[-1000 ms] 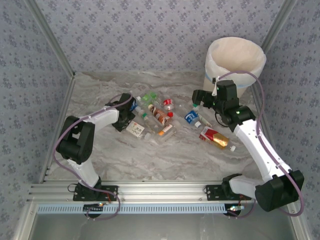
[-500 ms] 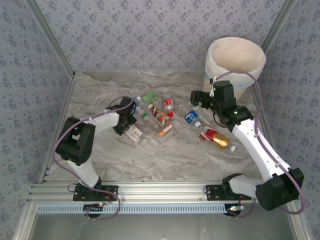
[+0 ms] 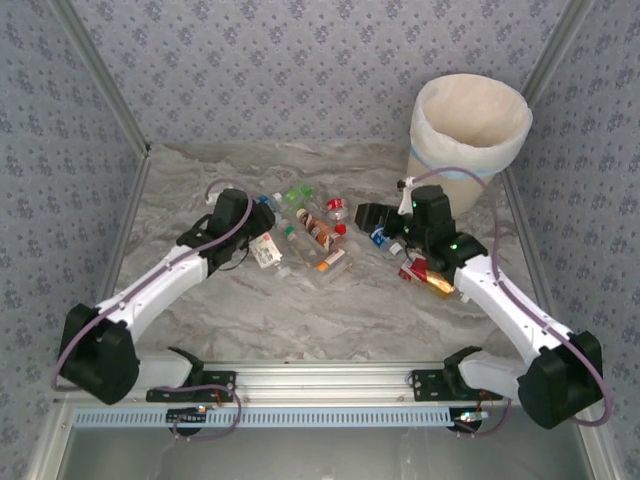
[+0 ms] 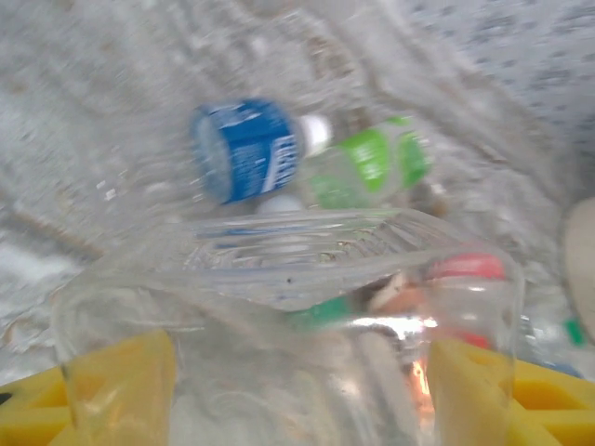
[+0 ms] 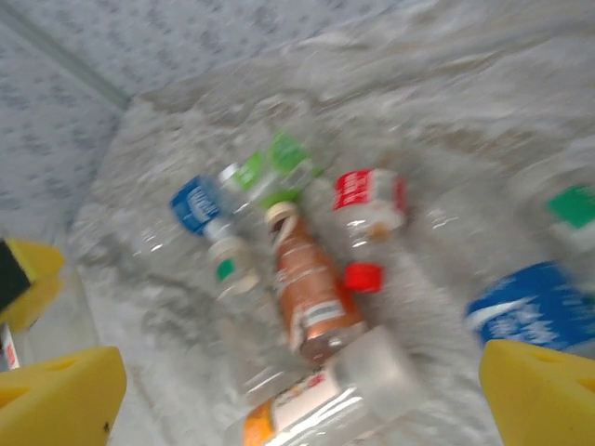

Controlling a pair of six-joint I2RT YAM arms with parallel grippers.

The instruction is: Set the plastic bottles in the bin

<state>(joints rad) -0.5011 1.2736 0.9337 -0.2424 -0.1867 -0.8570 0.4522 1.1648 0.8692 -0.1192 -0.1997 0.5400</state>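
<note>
Clear bottle (image 4: 288,307) now pinched btwn L fingers (image 4: 121,386).

Closed left gripper (image 3: 255,240) tighter, now onto clear white-labelled bottle (image 3: 266,250); bottle shifted slightly away from arm bases. Stretched left arm (image 3: 150,290) out long, elbow swung down toward near-left corner. Moved right gripper (image 3: 368,215) leftward, away from bin (image 3: 450,150), closer to blue-labelled bottle (image 3: 380,237)
</note>
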